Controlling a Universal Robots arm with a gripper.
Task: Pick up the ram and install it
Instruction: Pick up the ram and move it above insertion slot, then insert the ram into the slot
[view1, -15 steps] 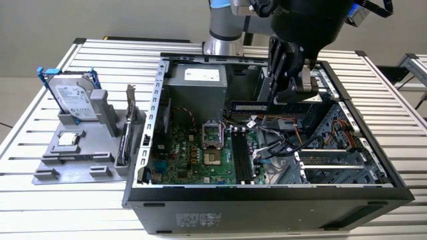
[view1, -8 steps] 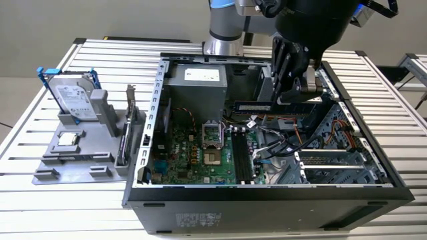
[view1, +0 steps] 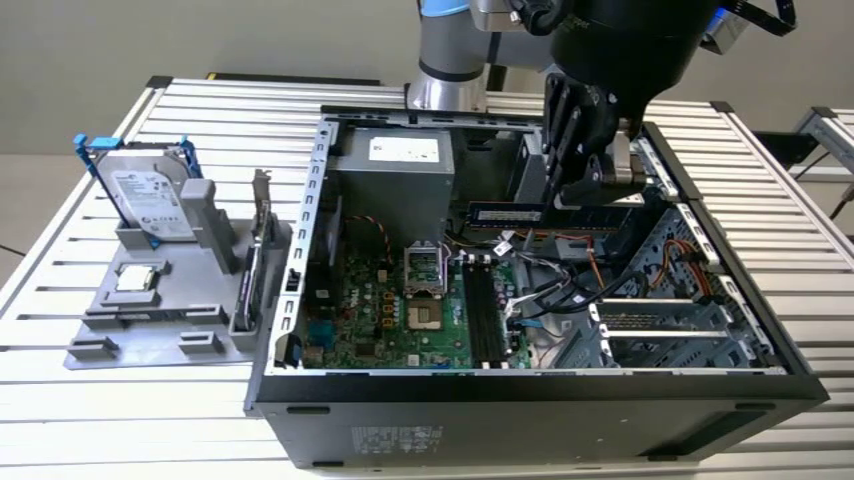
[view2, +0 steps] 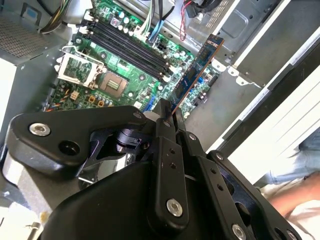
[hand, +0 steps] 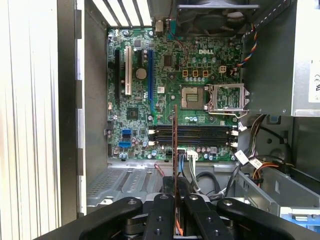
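My gripper (view1: 587, 192) is shut on the ram (view1: 509, 213), a long dark stick with black chips and a pale label, held on edge above the inside of the open computer case (view1: 534, 395). The stick hangs over the cables beside the motherboard (view1: 387, 310), above the black memory slots (view1: 483, 312). In the second wrist view the ram (view2: 198, 69) juts out from the gripper (view2: 167, 109) beside the slots (view2: 127, 47). In the first wrist view the ram (hand: 175, 142) shows edge-on from the gripper (hand: 175, 189), crossing over the slots (hand: 195, 135).
A power supply (view1: 394, 165), a processor socket (view1: 423, 265) and loose cables (view1: 561, 285) crowd the case. On the exterior view's left a grey fixture (view1: 160, 300) holds a silver hard drive in a blue frame (view1: 144, 195) and a bracketed card (view1: 256, 250). A person's arm (view2: 295, 195) is nearby.
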